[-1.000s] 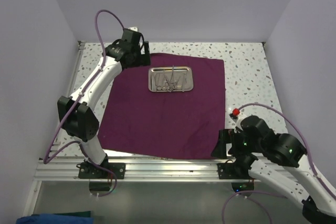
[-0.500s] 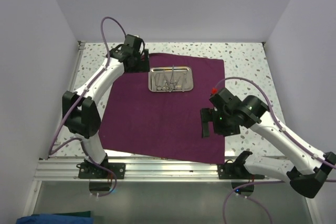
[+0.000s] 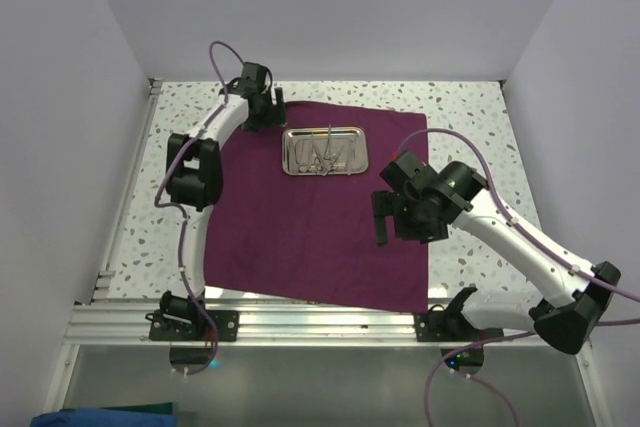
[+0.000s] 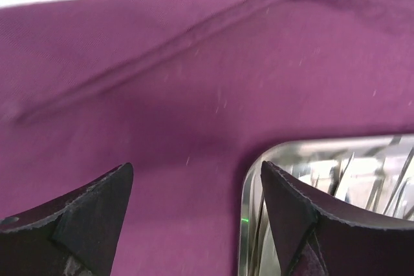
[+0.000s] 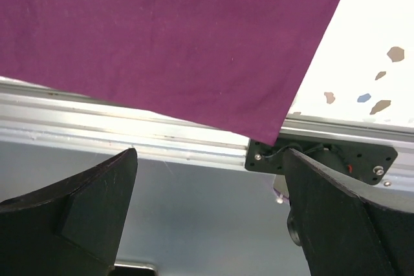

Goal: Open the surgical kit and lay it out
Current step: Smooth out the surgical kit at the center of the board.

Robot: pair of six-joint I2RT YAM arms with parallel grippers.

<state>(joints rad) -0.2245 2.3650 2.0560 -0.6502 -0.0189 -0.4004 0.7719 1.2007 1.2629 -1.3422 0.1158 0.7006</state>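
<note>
Ahead of the left claw [image 4: 195,169], the tray [image 4: 284,148] runs off the right and bottom edges, and one finger [image 4: 304,224] of the claw covers its near corner. The instruments [image 4: 381,179] inside melt into glare and cannot be told apart. The cloth [image 4: 162,50] beyond the claw is blurred along its fold. Past the right claw [image 5: 210,153], the cloth is cut by the top and left edges.

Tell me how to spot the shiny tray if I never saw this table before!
Look for the big purple cloth spread flat across the speckled table. Near its far edge sits a small rectangular steel tray holding thin silver instruments. It is the only shiny thing lying on the cloth.
</note>
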